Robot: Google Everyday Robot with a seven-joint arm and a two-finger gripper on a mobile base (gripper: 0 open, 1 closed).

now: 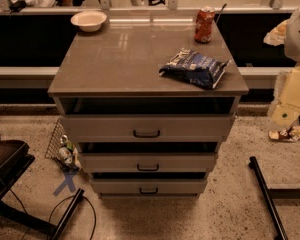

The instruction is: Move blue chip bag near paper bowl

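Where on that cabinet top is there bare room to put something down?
Bare: the cabinet top's left and middle, between paper bowl and blue chip bag. Crowded: the right side, soda can behind the bag. The end effector hangs beyond its right edge.

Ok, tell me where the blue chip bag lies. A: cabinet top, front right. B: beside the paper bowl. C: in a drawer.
A: the blue chip bag lies front right on the cabinet top, far from the paper bowl at back left; the gripper is in view.
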